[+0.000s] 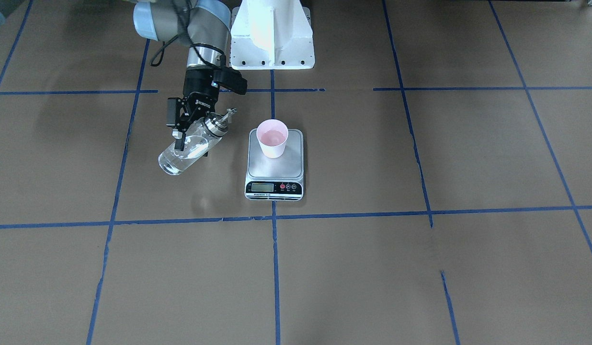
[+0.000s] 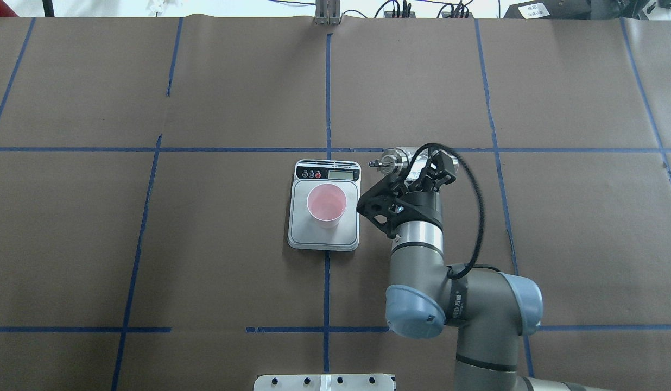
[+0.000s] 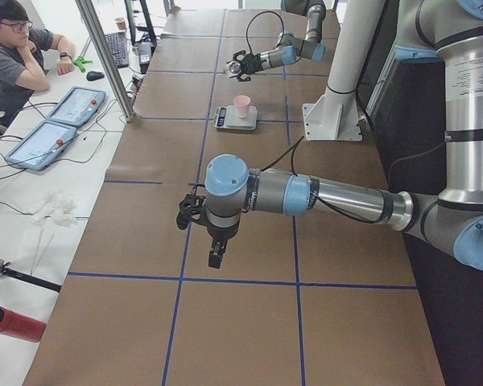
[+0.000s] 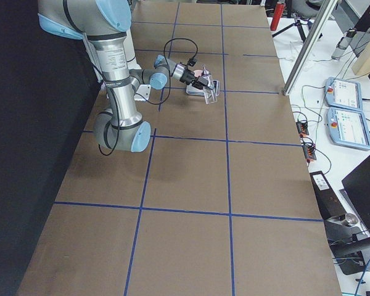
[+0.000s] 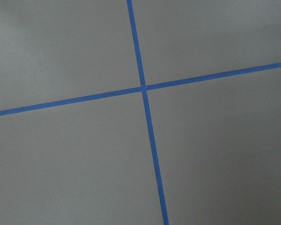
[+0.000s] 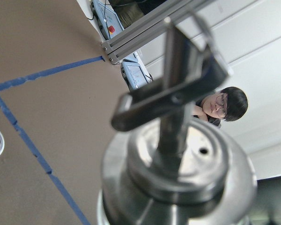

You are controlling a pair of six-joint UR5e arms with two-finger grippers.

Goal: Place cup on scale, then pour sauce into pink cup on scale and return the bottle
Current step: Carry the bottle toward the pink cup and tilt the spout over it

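done: cup (image 1: 272,138) on scale (image 1: 275,168), centre frame
right gripper (image 1: 183,138): clamped round tilted bottle (image 1: 174,162), left of scale
remaining: pour unclear; bottle return

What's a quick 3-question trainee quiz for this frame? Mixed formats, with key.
1. True or false: the cup stands on the scale.
2. The right gripper holds: A) nothing, B) the bottle, C) the cup.
3. Fill in: the bottle is held ___ (upright or tilted).
Key: 1 true; 2 B; 3 tilted.
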